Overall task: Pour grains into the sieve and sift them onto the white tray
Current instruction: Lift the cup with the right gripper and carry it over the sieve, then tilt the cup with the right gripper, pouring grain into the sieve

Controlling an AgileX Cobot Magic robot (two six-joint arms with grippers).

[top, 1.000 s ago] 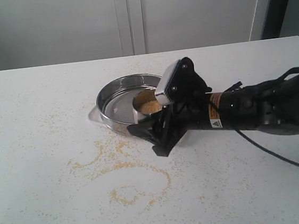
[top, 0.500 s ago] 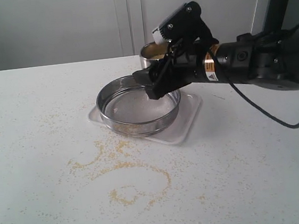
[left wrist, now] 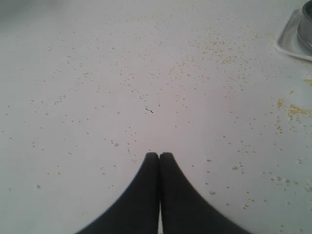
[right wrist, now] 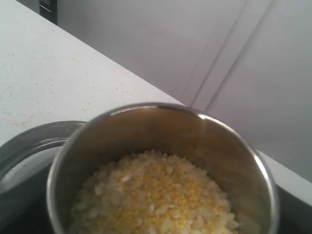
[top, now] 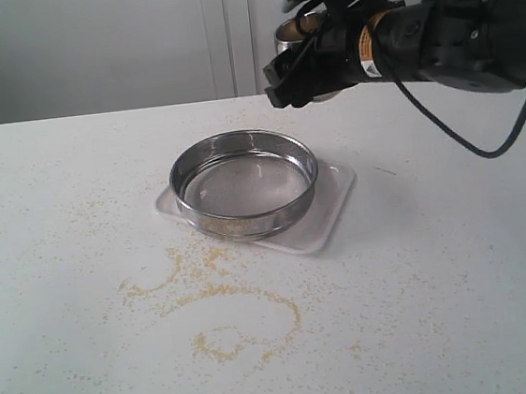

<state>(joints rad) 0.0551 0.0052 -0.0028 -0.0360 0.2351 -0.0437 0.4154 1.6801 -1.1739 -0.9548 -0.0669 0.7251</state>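
The sieve (top: 244,182), a wide shiny steel ring, sits on the white tray (top: 332,210) at the table's middle. Its mesh looks almost bare. My right gripper (top: 294,85) is raised above and behind the sieve's far right side, shut on a small steel cup (top: 294,30). In the right wrist view the cup (right wrist: 161,126) is upright and filled with grains (right wrist: 156,195), yellow meal mixed with pale rice; the sieve's rim (right wrist: 29,144) shows to the left of it. My left gripper (left wrist: 159,156) is shut and empty above the table, with the tray's corner (left wrist: 287,41) far off.
Spilled yellow grains (top: 226,295) lie in curved trails on the white table in front of the tray, with scattered specks (left wrist: 219,46) elsewhere. A pale wall with cabinet seams stands behind the table's far edge (top: 141,109).
My right arm has lifted the cup from low beside the sieve's front right rim, up and back to a spot high behind the sieve. Sieve and tray stayed put.
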